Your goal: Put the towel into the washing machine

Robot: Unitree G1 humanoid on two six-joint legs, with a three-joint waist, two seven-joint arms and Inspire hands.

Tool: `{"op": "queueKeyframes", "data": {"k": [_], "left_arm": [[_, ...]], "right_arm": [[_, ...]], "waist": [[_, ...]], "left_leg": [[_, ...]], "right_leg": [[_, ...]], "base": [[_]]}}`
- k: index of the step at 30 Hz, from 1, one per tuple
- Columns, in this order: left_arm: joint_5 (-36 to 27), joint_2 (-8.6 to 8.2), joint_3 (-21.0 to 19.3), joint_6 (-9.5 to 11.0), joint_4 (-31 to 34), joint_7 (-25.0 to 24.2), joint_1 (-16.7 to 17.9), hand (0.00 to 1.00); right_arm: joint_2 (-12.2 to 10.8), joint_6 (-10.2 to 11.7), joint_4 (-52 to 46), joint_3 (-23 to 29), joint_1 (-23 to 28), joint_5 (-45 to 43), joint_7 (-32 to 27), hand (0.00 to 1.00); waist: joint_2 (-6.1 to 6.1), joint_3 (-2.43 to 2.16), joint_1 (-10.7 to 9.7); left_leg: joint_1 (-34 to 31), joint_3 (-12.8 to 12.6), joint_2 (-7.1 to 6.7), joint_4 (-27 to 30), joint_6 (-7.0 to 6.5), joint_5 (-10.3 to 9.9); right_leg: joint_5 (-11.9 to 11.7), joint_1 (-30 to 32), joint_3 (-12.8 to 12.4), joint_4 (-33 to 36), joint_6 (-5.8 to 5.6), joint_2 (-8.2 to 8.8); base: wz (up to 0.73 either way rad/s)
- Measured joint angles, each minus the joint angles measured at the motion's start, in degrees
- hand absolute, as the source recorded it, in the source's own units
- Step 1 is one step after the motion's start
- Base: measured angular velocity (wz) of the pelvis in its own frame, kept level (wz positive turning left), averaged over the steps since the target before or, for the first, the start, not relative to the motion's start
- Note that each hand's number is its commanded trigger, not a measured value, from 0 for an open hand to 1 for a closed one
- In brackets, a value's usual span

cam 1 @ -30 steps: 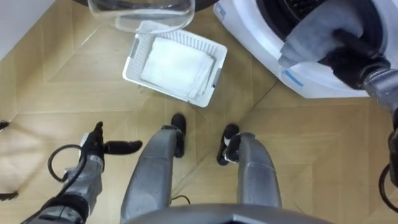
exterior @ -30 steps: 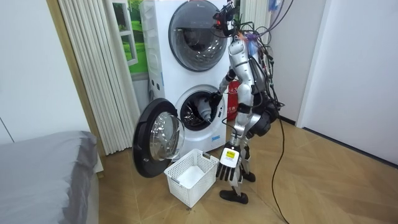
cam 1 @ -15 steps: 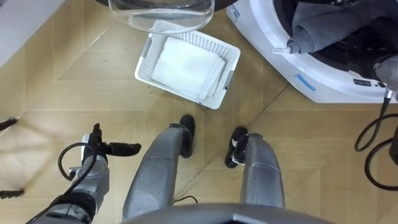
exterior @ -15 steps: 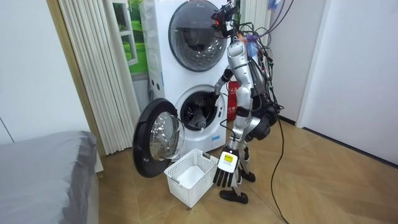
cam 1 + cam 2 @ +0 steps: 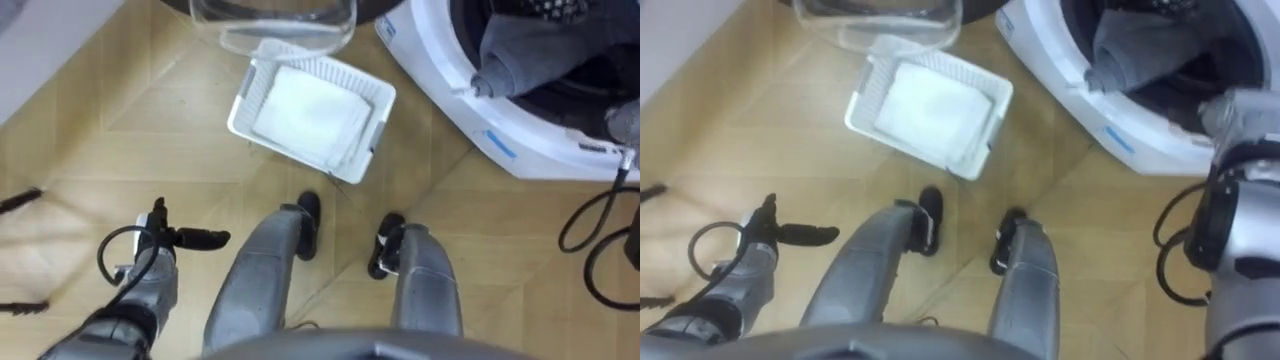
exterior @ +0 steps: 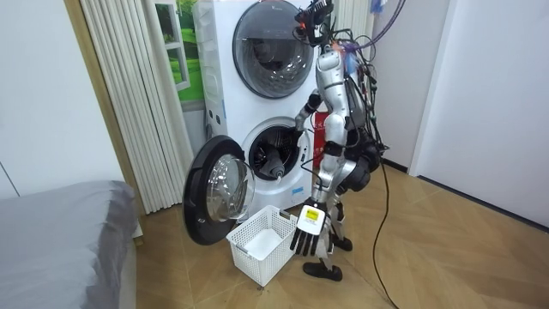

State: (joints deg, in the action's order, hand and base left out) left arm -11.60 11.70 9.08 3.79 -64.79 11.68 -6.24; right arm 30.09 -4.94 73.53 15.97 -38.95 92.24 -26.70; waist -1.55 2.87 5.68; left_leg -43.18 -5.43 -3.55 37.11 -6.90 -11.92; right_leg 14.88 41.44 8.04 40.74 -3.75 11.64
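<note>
1. In the open drum of the washing machine, the grey towel is seen bunched, with one fold reaching the front lip.
2. Just outside that mouth the right hand is held; its state cannot be told.
3. Well away from the machine, the left hand is kept idle, flat and empty.
4. Risk flagged: that fold could be dragged back out, or pinched by the door, unless it is pushed deeper.

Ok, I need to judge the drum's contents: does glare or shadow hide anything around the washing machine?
Left eye view: the gray towel at the mouth of the drum is lit, the space behind it dark; the door glass is see-through, with a faint sheen. Room view: pale reflections lie on the door glass, and the drum's inside is in shadow.
</note>
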Motion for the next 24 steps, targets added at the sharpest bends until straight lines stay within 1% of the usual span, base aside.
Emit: {"op": "queueKeyframes", "data": {"k": [2, 3, 4, 5, 6, 8, 9, 10, 11, 13, 14, 15, 16, 17, 18, 19, 20, 21, 22, 24], "left_arm": [[0.0, -0.02, 0.1, -0.1, -0.4, -1.1, 0.0, 0.00], [0.1, -0.01, 0.1, -0.1, -0.5, -1.8, 0.1, 0.00], [0.2, 0.01, 0.1, -0.1, -0.6, -2.5, 0.5, 0.00], [0.4, -0.04, 0.1, -0.2, -0.7, -2.8, 0.6, 0.00], [0.6, -0.15, 0.1, -0.2, -1.1, -3.8, 0.6, 0.00], [0.6, -0.19, 0.1, -0.2, -2.0, -4.9, 0.6, 0.00], [0.5, -0.19, 0.1, -0.1, -2.8, -5.4, 0.6, 0.00], [0.4, -0.20, 0.2, -0.1, -3.4, -5.9, 0.6, 0.00], [0.4, -0.22, 0.2, -0.1, -3.8, -6.1, 0.6, 0.00], [0.5, -0.29, 0.1, -0.1, -4.0, -6.5, 1.0, 0.00], [0.6, -0.42, 0.1, -0.1, -4.1, -6.7, 1.3, 0.00], [0.6, -0.48, 0.0, -0.1, -4.2, -7.4, 1.9, 0.00], [0.7, -0.30, -0.1, -0.1, -4.4, -7.7, 2.7, 0.00], [0.8, -0.20, -0.2, -0.1, -4.4, -7.7, 3.1, 0.00], [1.1, -0.09, -0.3, -0.1, -4.3, -7.7, 4.0, 0.00], [1.1, -0.07, -0.3, -0.1, -4.4, -7.8, 4.8, 0.00], [1.2, -0.07, -0.3, -0.1, -4.5, -7.9, 5.1, 0.00], [1.2, 0.03, -0.3, -0.1, -4.5, -8.1, 5.8, 0.00], [1.2, 0.09, -0.3, -0.1, -4.5, -8.1, 6.4, 0.00], [1.3, 0.10, -0.3, -0.1, -4.4, -8.3, 7.5, 0.00]], "right_arm": [[-1.0, 1.2, 0.0, -0.1, 1.5, -0.1, 1.5, 0.00], [-2.2, 2.5, -0.2, 0.0, 2.9, -0.6, 2.8, 0.00], [-3.1, 3.2, -1.2, 0.0, 4.6, -0.8, 4.0, 0.00], [-3.3, 3.4, -1.6, -0.1, 5.4, -0.9, 4.6, 0.00], [-3.7, 3.8, -2.2, -0.2, 7.4, -1.2, 6.3, 0.00], [-5.4, 5.1, -2.2, -0.4, 10.2, -3.4, 9.2, 0.00], [-6.6, 6.0, -2.2, -1.4, 12.0, -6.6, 10.9, 0.00], [-7.7, 7.0, -1.7, -3.7, 14.2, -10.1, 13.0, 0.00], [-8.3, 7.3, -1.7, -5.0, 15.3, -11.6, 13.9, 0.00], [-10.2, 7.7, -1.9, -9.0, 20.2, -21.3, 16.1, 0.00], [-10.6, 7.7, -1.5, -9.9, 21.3, -24.1, 16.5, 0.00], [-11.5, 7.9, 0.0, -12.0, 23.3, -31.4, 17.4, 0.00], [-12.6, 7.9, 0.8, -15.0, 25.6, -39.0, 18.2, 0.00], [-13.1, 7.6, 0.8, -16.4, 26.8, -42.8, 18.5, 0.00], [-14.0, 7.3, 0.8, -19.1, 28.8, -49.3, 19.1, 0.00], [-14.8, 7.2, 0.9, -21.8, 30.7, -54.9, 19.5, 0.00], [-15.2, 7.2, 1.1, -22.7, 31.5, -57.9, 19.8, 0.00], [-16.0, 7.1, 1.9, -24.4, 32.5, -62.9, 20.5, 0.00], [-16.5, 6.6, 2.0, -25.7, 33.3, -67.0, 20.8, 0.00], [-16.5, 6.2, 2.0, -27.8, 33.8, -71.5, 22.1, 0.00]], "waist": [[0.17, -0.03, 0.6], [0.27, -0.04, 0.7], [0.62, -0.17, 0.8], [0.92, -0.31, 0.8], [1.28, -0.40, 0.9], [1.50, -0.54, 1.0], [1.51, -0.55, 0.9], [1.65, -0.64, 0.5], [1.71, -0.67, 0.5], [1.71, -0.74, 0.5], [1.80, -0.79, 0.5], [2.18, -1.05, 0.5], [2.40, -1.23, 0.5], [2.38, -1.35, 0.6], [2.29, -1.44, 0.5], [2.28, -1.55, 0.5], [2.33, -1.62, 0.4], [2.34, -1.65, 0.2], [2.29, -1.70, 0.0], [2.29, -1.73, -0.6]], "left_leg": [[1.8, 0.0, 0.21, -1.8, 0.25, 0.4], [3.3, 0.2, 0.44, -2.9, 0.42, 0.6], [4.6, 0.4, 0.80, -3.8, 0.52, 0.6], [5.0, 0.6, 0.89, -4.1, 0.60, 0.6], [6.3, 0.9, 0.88, -5.1, 0.76, 0.7], [8.5, 1.0, 0.92, -6.1, 0.86, 0.7], [10.2, 1.0, 0.83, -7.5, 0.96, 0.8], [11.5, 1.2, 0.80, -8.6, 1.19, 0.9], [12.2, 1.4, 0.90, -9.0, 1.29, 1.0], [14.6, 1.4, 1.16, -11.0, 1.79, 1.1], [15.2, 1.4, 1.24, -11.6, 1.88, 1.1], [16.0, 1.7, 1.79, -12.1, 2.15, 1.0], [17.0, 1.8, 2.05, -12.7, 2.51, 0.9], [17.4, 1.8, 2.26, -13.0, 2.64, 0.9], [18.5, 1.7, 2.78, -14.0, 2.94, 1.1], [19.6, 1.7, 2.82, -14.9, 3.21, 1.2], [20.2, 1.7, 2.82, -15.4, 3.37, 1.2], [21.6, 1.8, 2.81, -16.3, 3.68, 1.4], [22.9, 1.7, 2.84, -17.3, 4.01, 1.6], [24.9, 1.6, 2.88, -18.5, 4.32, 1.8]], "right_leg": [[-0.6, -1.8, 0.0, -2.0, 0.06, -0.53], [-0.9, -3.5, 0.2, -3.6, 0.17, -1.04], [-1.3, -4.9, 0.5, -5.3, 0.24, -1.60], [-1.5, -5.8, 0.7, -6.1, 0.26, -1.87], [-1.8, -7.3, 1.1, -7.4, 0.24, -2.02], [-1.8, -9.8, 1.5, -8.6, 0.25, -2.10], [-1.8, -11.2, 1.6, -9.4, 0.24, -2.12], [-1.9, -12.8, 1.9, -10.9, 0.29, -2.34], [-2.0, -13.6, 2.0, -11.5, 0.31, -2.58], [-2.4, -16.2, 2.6, -13.9, 0.58, -3.11], [-2.5, -16.9, 2.8, -14.5, 0.66, -3.21], [-3.1, -18.2, 2.8, -16.4, 0.82, -3.98], [-3.9, -19.8, 3.1, -18.4, 1.07, -4.84], [-4.1, -20.3, 3.2, -19.1, 1.21, -5.11], [-4.3, -21.3, 3.2, -19.8, 1.38, -5.34], [-4.4, -22.2, 3.2, -20.4, 1.51, -5.55], [-4.4, -22.8, 3.3, -20.8, 1.55, -5.69], [-4.5, -24.1, 3.6, -21.5, 1.69, -5.90], [-4.5, -25.1, 3.5, -22.1, 1.80, -6.09], [-4.5, -26.5, 3.5, -22.3, 1.85, -6.17]], "base": [[-0.08], [-0.06], [-0.04], [0.00], [0.00], [0.02], [0.04], [0.00], [0.00], [0.00], [-0.04], [-0.11], [-0.13], [-0.12], [-0.08], [-0.06], [0.00], [0.00], [0.00], [-0.04]]}}
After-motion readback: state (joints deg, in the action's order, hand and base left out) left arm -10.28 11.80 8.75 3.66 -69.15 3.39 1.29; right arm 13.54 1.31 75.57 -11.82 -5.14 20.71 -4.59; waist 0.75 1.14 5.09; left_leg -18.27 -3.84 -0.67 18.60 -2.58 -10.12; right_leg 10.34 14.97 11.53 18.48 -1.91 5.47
